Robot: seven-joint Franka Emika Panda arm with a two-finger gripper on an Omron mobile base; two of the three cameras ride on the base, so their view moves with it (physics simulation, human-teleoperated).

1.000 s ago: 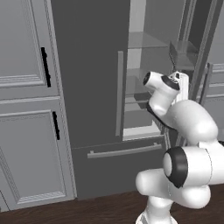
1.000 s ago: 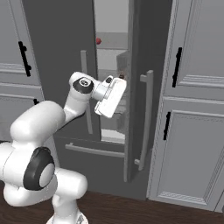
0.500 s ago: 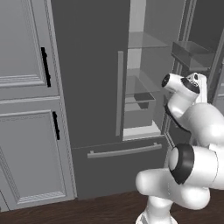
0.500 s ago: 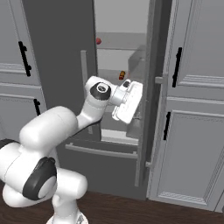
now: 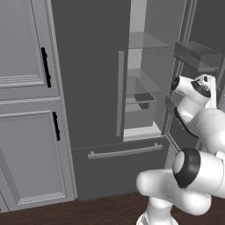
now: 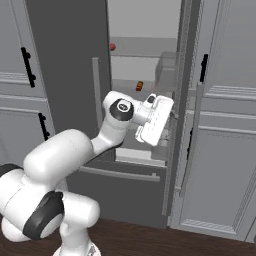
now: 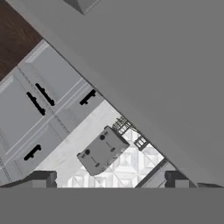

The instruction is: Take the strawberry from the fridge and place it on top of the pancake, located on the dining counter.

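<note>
Your gripper (image 6: 167, 131) hangs in front of the open right half of the fridge (image 6: 65, 60), level with the lower shelves. Its jaws stand wide apart and hold nothing. In the hand view the two dark fingertips (image 7: 41, 178) sit far apart at the bottom edge, and the camera looks sideways past the fridge door at grey cabinets, a pale worktop and a boxy grey appliance (image 7: 102, 150).

Just behind the jaws, inside the fridge, are pale grey shelves and a drawer-like bin. Above the jaws and a little toward the closed left door, a small elongated orange-and-dark item (image 6: 139, 85) lies on a middle shelf. That is not your target.

Farther up and deeper in, on the shelf above that one, sits the strawberry (image 6: 112, 47). It is a tiny, round, plain red dot near the edge of the closed door, well above the jaws and apart from them.

Judging from this, the task is at an early stage: the fridge door is open, but the strawberry is not yet reached or gripped. Still to do: raise the jaws to that upper shelf, close on the fruit, carry it to the dining bench, and set it on the pancake.
</note>
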